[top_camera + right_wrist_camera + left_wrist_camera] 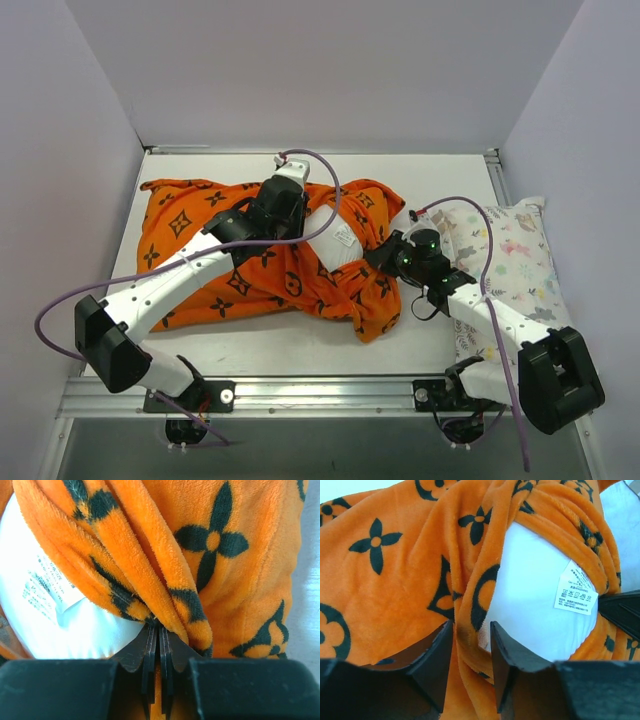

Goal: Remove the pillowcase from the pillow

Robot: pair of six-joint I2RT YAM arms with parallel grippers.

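The orange pillowcase (200, 250) with black motifs lies bunched across the table, still wrapped around most of the white pillow (345, 240). A bare patch of that pillow shows at the cover's mouth, with a care label (576, 591) on it. My left gripper (298, 222) sits over the cover's middle. Its jaws are open, and the hem of the pillowcase (470, 580) hangs loose between them (471, 630), next to the exposed pillow (535, 595). My right gripper (378, 258) is shut on a gathered fold of the pillowcase (165, 565) at its right edge (159, 626), with the pillow (75, 625) just left of it.
A smaller pastel animal-print pillow (510, 255) lies at the right side under my right arm. White walls enclose the table on the left, back and right. A metal rail (320, 395) runs along the near edge.
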